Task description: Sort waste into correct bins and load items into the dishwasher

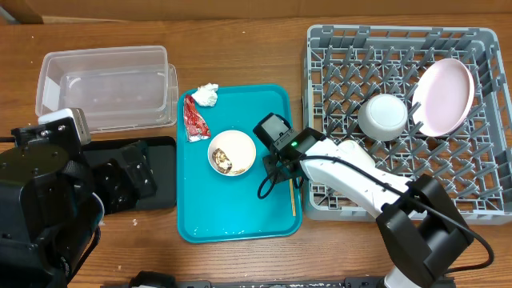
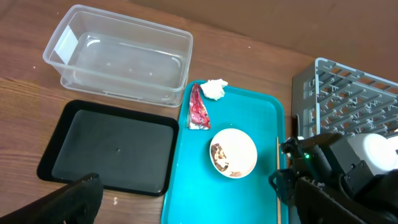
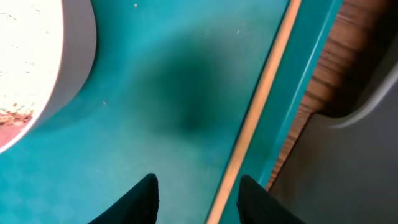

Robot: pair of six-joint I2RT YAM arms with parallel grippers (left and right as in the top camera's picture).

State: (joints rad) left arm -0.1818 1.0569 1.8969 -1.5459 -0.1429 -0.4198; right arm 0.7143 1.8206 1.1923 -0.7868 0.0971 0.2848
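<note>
On the teal tray (image 1: 232, 212) lie a red foil wrapper (image 1: 194, 118), a white tissue (image 1: 206, 94) and a small bowl (image 1: 232, 152) with rice and brown scraps. A thin wooden chopstick (image 1: 292, 196) lies along the tray's right edge. My right gripper (image 1: 274, 172) is open low over it, with the chopstick (image 3: 261, 99) between its fingers (image 3: 196, 193). My left gripper (image 1: 128, 174) is open and empty above the black tray (image 1: 164, 144). The clear tub (image 1: 104, 84) is empty. The grey rack (image 1: 480, 160) holds the pink plate (image 1: 444, 96) and an upturned white bowl (image 1: 384, 116). A white cup shows there too, partly hidden by my right arm.
In the left wrist view the clear tub (image 2: 118, 59) stands behind the black tray (image 2: 115, 146), with the wrapper (image 2: 198, 109), tissue (image 2: 214, 88) and bowl (image 2: 233, 152) to the right. The right arm (image 2: 329, 177) crosses between teal tray and rack (image 2: 348, 93).
</note>
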